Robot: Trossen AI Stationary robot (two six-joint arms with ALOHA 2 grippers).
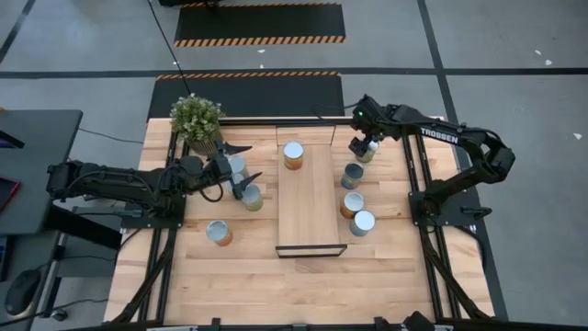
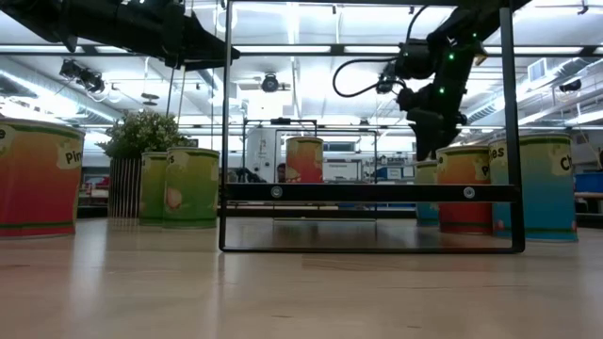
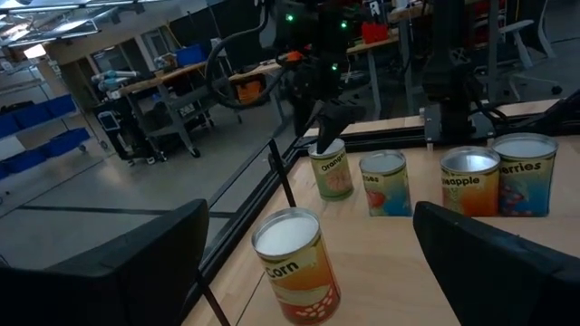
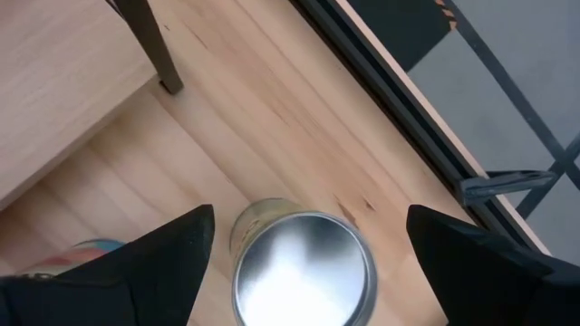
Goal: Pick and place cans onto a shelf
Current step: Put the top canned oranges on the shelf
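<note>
- Nine cans show from above; one orange can (image 1: 293, 154) already stands on the far end of the shelf (image 1: 310, 216), the rest sit on the table (image 1: 276, 285) either side of it.
- Shelf: a long, smooth board on a thin dark frame, raised off the table, so each can needs lifting clear of its edge before it is set down.
- Right arm: the right gripper (image 1: 364, 147) hangs directly over the green can (image 4: 302, 268) near the table's far right corner, its fingers spread wide on both sides of the shiny lid and holding nothing.
- Left arm: the left gripper (image 1: 241, 171) hovers among the cans by the plant (image 1: 197, 118), fingers wide apart and empty.
- Cans: likely rigid metal with some weight if full; they should not crush under a firm squeeze.
- Their round walls and glossy labels look slippery; I would grip across the middle of the body, below the rim, jaws centred so the tin does not squirt sideways.
- Lids: shiny, flat and no place to hold.
</note>
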